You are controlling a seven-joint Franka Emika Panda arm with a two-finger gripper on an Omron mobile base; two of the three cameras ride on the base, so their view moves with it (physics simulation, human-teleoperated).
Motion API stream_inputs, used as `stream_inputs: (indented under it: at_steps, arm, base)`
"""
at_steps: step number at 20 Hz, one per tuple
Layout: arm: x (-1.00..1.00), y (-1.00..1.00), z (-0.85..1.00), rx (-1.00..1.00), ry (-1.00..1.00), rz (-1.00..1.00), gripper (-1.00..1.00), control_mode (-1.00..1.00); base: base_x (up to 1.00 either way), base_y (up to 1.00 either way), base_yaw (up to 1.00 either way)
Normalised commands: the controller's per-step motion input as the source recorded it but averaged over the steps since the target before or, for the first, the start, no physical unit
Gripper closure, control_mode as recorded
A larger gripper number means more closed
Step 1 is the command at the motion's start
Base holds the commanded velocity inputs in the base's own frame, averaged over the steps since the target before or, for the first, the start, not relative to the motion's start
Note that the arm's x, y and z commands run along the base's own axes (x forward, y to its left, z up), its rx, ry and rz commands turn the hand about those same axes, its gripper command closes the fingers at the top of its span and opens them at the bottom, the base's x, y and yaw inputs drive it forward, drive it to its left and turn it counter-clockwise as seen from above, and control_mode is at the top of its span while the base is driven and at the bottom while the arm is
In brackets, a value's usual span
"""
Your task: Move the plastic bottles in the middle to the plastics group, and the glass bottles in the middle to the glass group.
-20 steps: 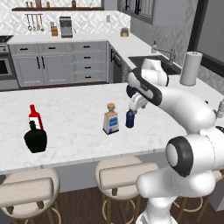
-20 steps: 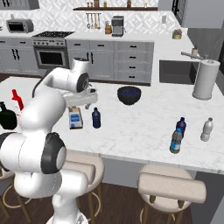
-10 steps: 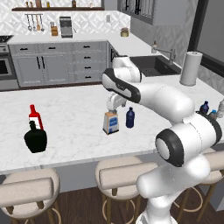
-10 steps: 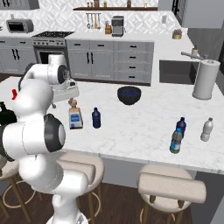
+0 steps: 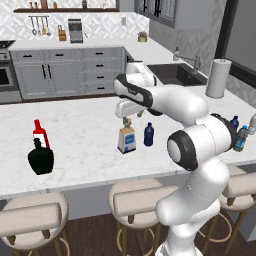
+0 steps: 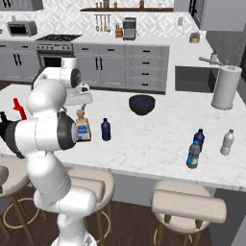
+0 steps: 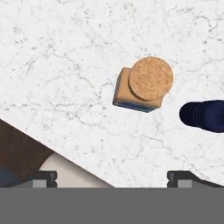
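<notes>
Hovering with its jaws spread wide and holding nothing, the gripper (image 7: 112, 177) is hanging a little to the side of the flat clear glass bottle with a tan cork stopper (image 5: 127, 138), standing mid-bench on the white marble bench (image 5: 80, 125) just beside the small solid dark blue plastic bottle (image 5: 148, 134). Neither is sitting with its group yet: the slim red bottle (image 5: 39, 135) and squat black bottle (image 5: 40, 159) are waiting together well away, so most sorting appears undone. The dark blue bowl (image 6: 141, 104) is looking empty.
</notes>
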Motion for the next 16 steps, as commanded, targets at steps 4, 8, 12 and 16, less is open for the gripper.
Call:
stream_inputs:
  at_steps: [4, 8, 12, 16]
  arm:
    - [0.70, 0.12, -0.33, 0.00, 0.00, -0.16, -1.00, -1.00]
    - [0.62, 0.08, -0.35, 0.00, 0.00, -0.06, -1.00, -1.00]
    - [0.26, 0.05, 0.00, 0.00, 0.00, -0.01, -1.00, -1.00]
    - [-0.03, 0.00, 0.00, 0.00, 0.00, 0.00, -1.00, -1.00]
  base:
    - [0.00, 0.00, 0.00]
    - [0.00, 0.00, 0.00]
    - [0.00, 0.00, 0.00]
    - [0.00, 0.00, 0.00]
